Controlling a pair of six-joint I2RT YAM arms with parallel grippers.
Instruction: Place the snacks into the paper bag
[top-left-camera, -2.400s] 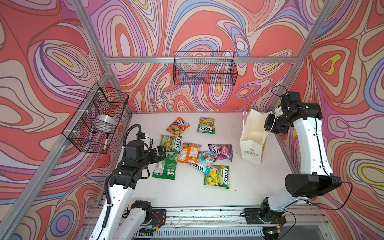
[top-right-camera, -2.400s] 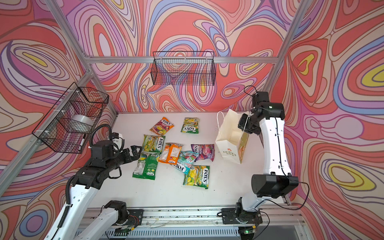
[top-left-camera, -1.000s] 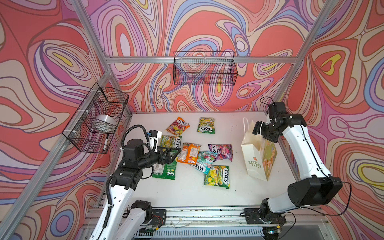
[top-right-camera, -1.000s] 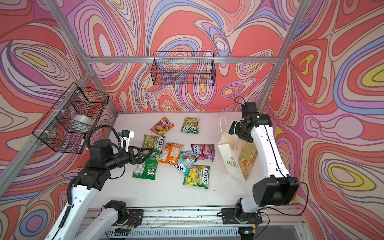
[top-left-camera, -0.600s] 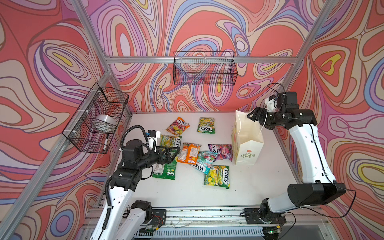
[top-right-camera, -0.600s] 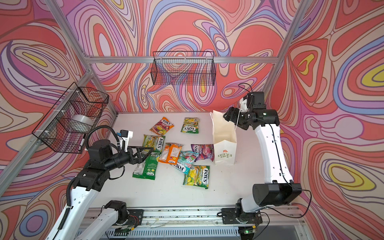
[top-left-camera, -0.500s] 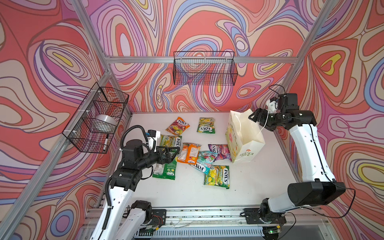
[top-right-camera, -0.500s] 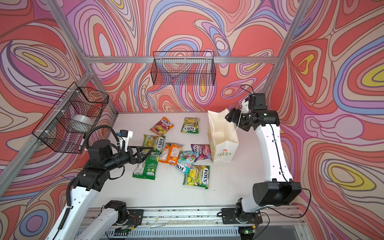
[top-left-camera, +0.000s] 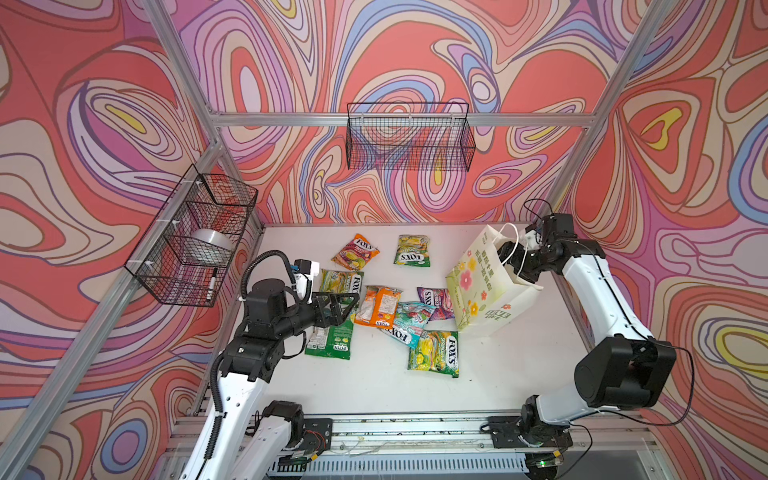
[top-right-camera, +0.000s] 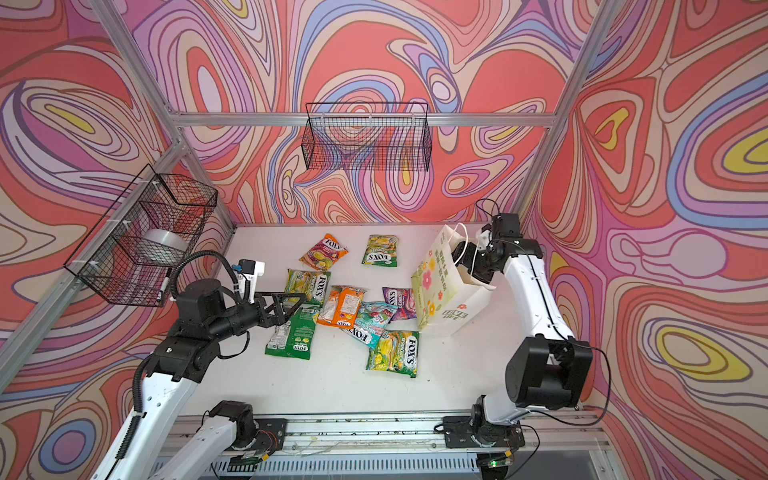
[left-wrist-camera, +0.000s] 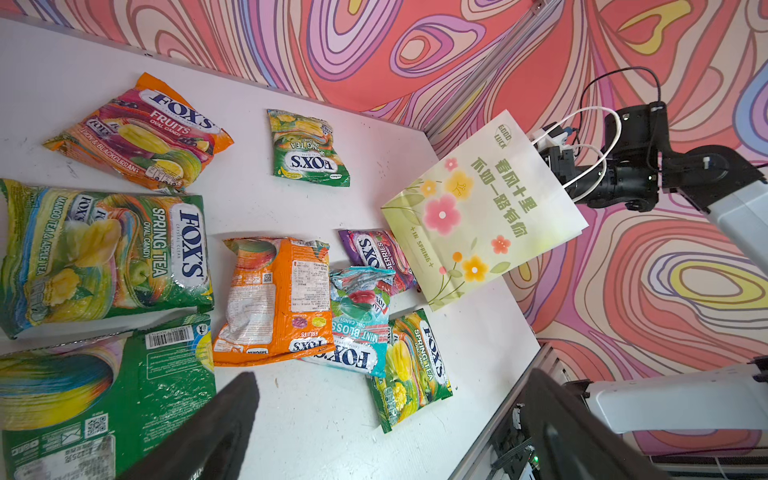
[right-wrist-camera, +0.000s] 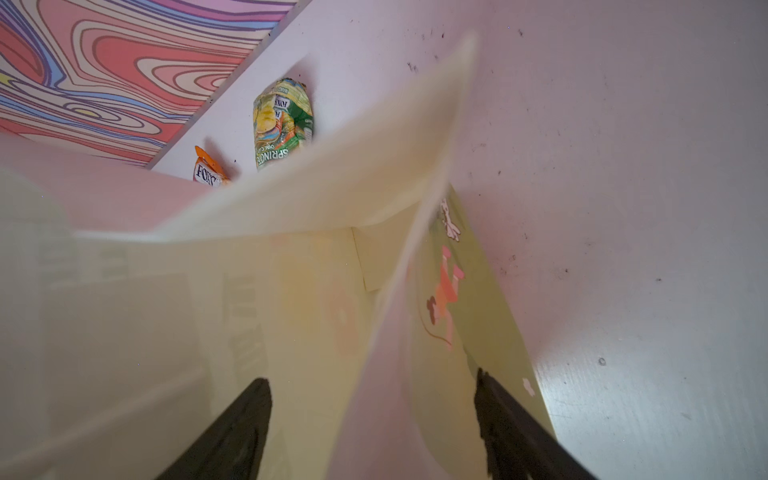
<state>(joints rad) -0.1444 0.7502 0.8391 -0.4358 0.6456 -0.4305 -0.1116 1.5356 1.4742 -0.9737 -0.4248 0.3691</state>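
Paper, white with flowers on one side, the bag (top-left-camera: 482, 286) leans tipped at the right of the table (top-left-camera: 540, 340). Its lower corner is down beside the purple packet (top-left-camera: 436, 297) and its mouth is turned toward the right arm. The right gripper (right-wrist-camera: 370, 376) reaches into that mouth. In the right wrist view its fingers stand apart, one inside and one outside, with the thin wall loose between them. It is open, hooking rather than pinching, and I judge that it props the mouth wide for loading. The cord handles (left-wrist-camera: 598, 124) drape over it.

The snacks (top-left-camera: 378, 307) lie flat on the table, left of the bag. The left gripper (top-left-camera: 347, 305) hovers spread and empty above the green packet (top-left-camera: 332, 340), probably lining up a pick.

Only the right wrist view shows the bag's inside, with no packet in the part that shows. The left wrist view reads the labels best, and both top views show the two arms together.
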